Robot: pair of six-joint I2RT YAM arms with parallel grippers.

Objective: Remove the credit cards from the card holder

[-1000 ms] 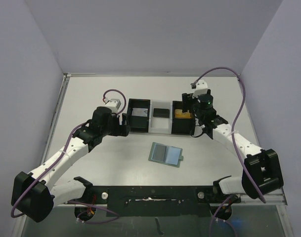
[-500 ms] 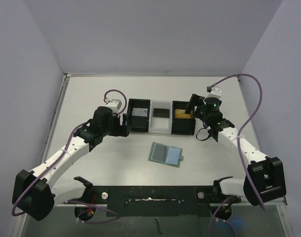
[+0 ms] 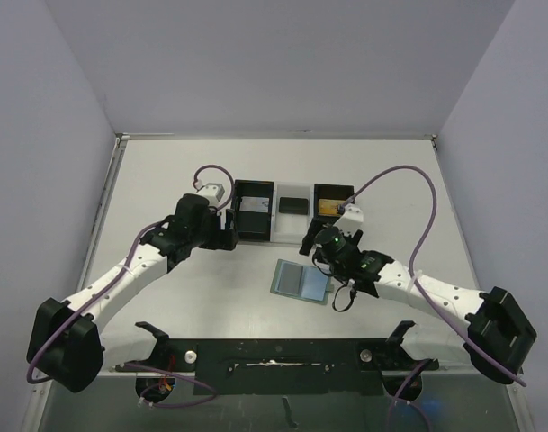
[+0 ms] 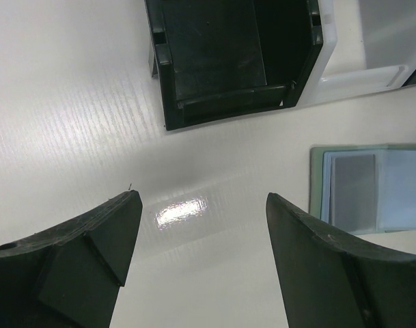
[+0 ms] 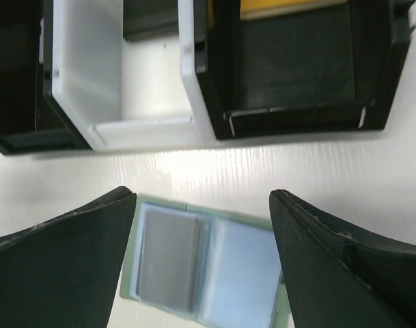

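Top external, Ana: where is the holder (image 3: pixel 300 281)?

Flat on the worktop (image 3: pixel 166 180), Ben, lying open with its inside up, just in front of the tray (image 3: pixel 275 220). The right end effector (image 3: pixel 308 244) hangs above the holder's far edge, over the gap between holder and tray. The left end effector (image 3: pixel 227 230) is by the tray's left front corner, apart from the holder.

Is either gripping anything?

No. Each wrist view shows its jaws spread wide, with nothing held between them. From above they are too small to judge.

What else do the wrist views add?

In the right wrist view the holder (image 5: pixel 208 266) sits below and between the tips of the right end effector (image 5: pixel 202 197), a little tilted. A grey card (image 5: pixel 168 256) is in its left pocket. The right pocket looks pale blue, and I cannot tell whether it holds a card. Beyond it the tray (image 5: pixel 187 82) shows its clear middle and black right compartments.

In the left wrist view the holder (image 4: pixel 371 188) is cut off by the right edge and partly hidden behind the right finger. That puts it well to the side of the left end effector (image 4: pixel 202 199). The tray (image 4: pixel 221 101) shows its black left compartment ahead.

And what does the top view alone give?

Both arms together and the whole tray, with a dark card (image 3: pixel 293 204) in the middle and something yellow (image 3: pixel 327 207) on the right.
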